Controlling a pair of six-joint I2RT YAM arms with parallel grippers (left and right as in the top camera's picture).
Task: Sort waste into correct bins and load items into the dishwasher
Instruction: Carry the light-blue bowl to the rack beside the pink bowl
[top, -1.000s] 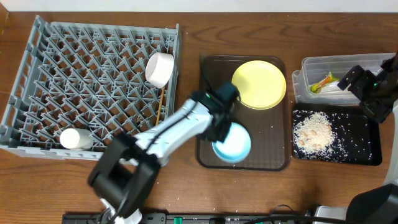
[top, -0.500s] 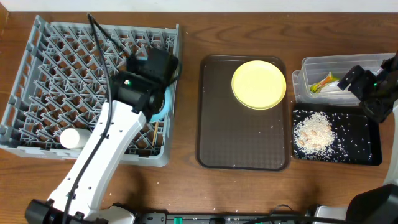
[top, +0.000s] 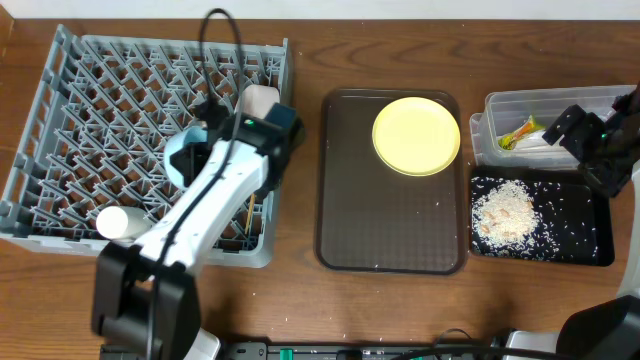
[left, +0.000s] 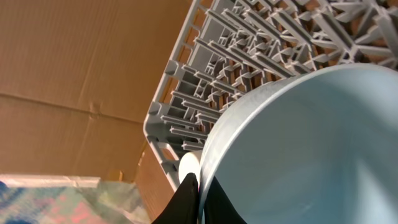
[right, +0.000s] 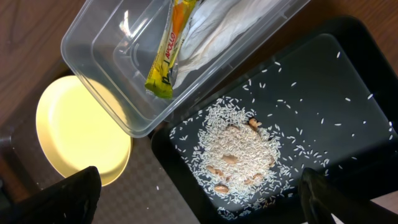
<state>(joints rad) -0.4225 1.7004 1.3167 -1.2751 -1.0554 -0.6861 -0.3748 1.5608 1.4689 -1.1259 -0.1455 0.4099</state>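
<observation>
My left gripper (top: 207, 140) is shut on the rim of the light-blue bowl (top: 183, 160) and holds it on edge over the grey dish rack (top: 60, 120). In the left wrist view the fingers (left: 199, 194) pinch the bowl's rim (left: 298, 149) above the rack's pegs (left: 249, 43). A white bowl (top: 258, 103), a white cup (top: 117, 222) and chopsticks (top: 249, 214) are in the rack. The yellow plate (top: 416, 135) lies on the brown tray. My right gripper (right: 199, 190) is open and empty above the black tray (right: 348, 93) of rice (right: 239, 146).
The brown serving tray (top: 390, 230) lies between the rack and the bins. The clear tub (top: 500, 105) holds the green-and-orange wrapper (right: 166, 53) and the white napkin (right: 214, 25). The black tray (top: 590, 225) sits in front of the tub. The right arm (top: 600, 145) hovers over both.
My left arm carried the light-blue bowl from the brown tray to the rack, then further left over the pegs. The right arm has not moved.
</observation>
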